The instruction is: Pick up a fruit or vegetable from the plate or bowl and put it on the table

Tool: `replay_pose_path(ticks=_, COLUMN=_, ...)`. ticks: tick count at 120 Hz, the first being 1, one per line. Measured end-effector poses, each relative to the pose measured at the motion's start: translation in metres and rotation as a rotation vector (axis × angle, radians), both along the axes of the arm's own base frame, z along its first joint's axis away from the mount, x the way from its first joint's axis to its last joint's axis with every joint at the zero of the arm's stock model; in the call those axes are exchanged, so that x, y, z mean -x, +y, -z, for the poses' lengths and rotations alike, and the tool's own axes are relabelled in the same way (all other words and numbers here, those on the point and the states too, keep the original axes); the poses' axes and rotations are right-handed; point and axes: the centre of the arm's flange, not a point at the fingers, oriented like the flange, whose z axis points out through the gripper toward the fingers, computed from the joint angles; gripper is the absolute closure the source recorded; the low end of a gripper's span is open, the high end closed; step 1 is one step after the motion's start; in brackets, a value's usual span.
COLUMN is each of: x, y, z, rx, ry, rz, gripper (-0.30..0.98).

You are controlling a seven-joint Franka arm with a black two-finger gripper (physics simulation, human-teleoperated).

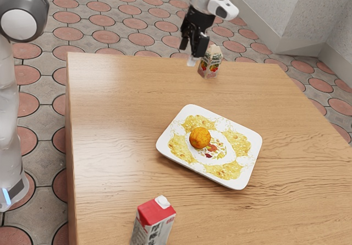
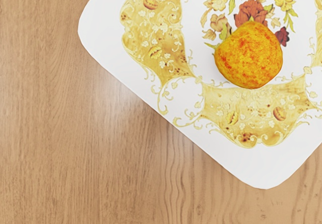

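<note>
Orange-yellow on white: see a round fruit (image 1: pixel 199 137) on a decorated plate (image 1: pixel 239 183), with the gripper (image 1: pixel 192 54) apart from both.
Lies on the plate's printed centre, slightly toward the exterior view's left, well inside the rim. Shows red-flecked skin in the wrist view, close to a dark red printed blossom. Hangs, as gripper, above the level of the plate and well apart from it, pointing downward over the wooden table (image 1: pixel 121 118). Cannot tell whether the fingers stand apart or together. Look beyond the plate, near the far edge, for an upright patterned carton (image 1: pixel 211 63); look on the plate's near side for a red-topped carton (image 1: pixel 151 223) with a white cap, well apart from the rim.
</note>
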Motion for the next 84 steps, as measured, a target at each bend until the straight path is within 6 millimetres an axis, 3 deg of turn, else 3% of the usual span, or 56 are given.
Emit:
replay_pose_path(ticks=41, x=-0.019, y=0.0, z=0.043, rx=0.0, ry=-0.026, rz=0.0, gripper=0.0)
replay_pose_path(ticks=84, x=-0.028, y=0.0, z=0.063, rx=0.0, ry=-0.054, rz=0.0, gripper=0.0)
